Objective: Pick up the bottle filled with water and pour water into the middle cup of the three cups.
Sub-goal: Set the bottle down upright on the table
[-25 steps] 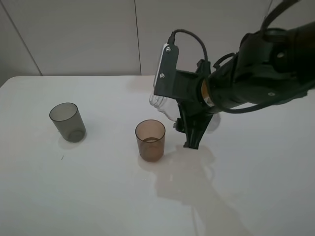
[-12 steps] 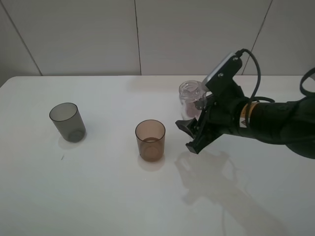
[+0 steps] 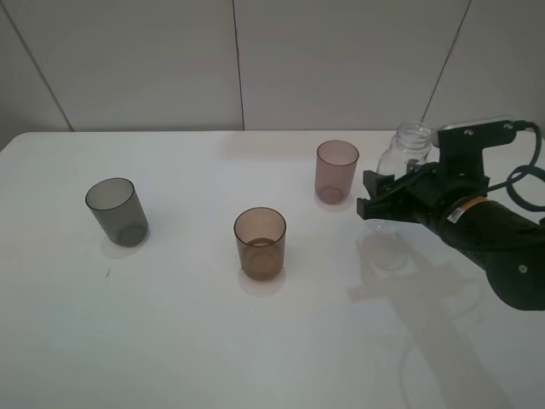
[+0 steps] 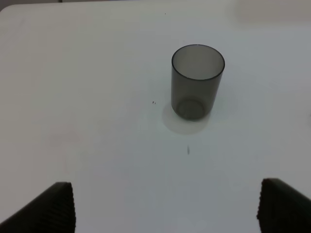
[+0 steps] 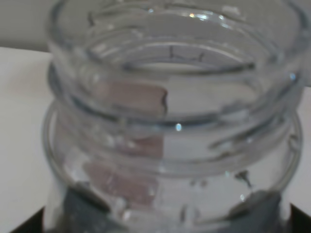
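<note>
I swung the right claw (image 3: 375, 196) away from the middle cup (image 3: 260, 243). The bottle (image 3: 409, 146) was upright again beside the pink cup (image 3: 337, 170), jaws still clamped on it. Pour judged finished. The left claw (image 4: 165, 208) gaped, idle.

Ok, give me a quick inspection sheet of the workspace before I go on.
Surface: white table, glossy, one small dark speck.
Job's things: the bottle upright, uncapped; grey cup, the middle cup (amber) and pink cup all upright and apart.
Clutter: nothing seen.
Grippers: right gripper, jaws around the bottle's body; left gripper, jaws wide open and empty.
Cables: black cable looping off the right arm.
Surroundings: pale panelled wall.
</note>
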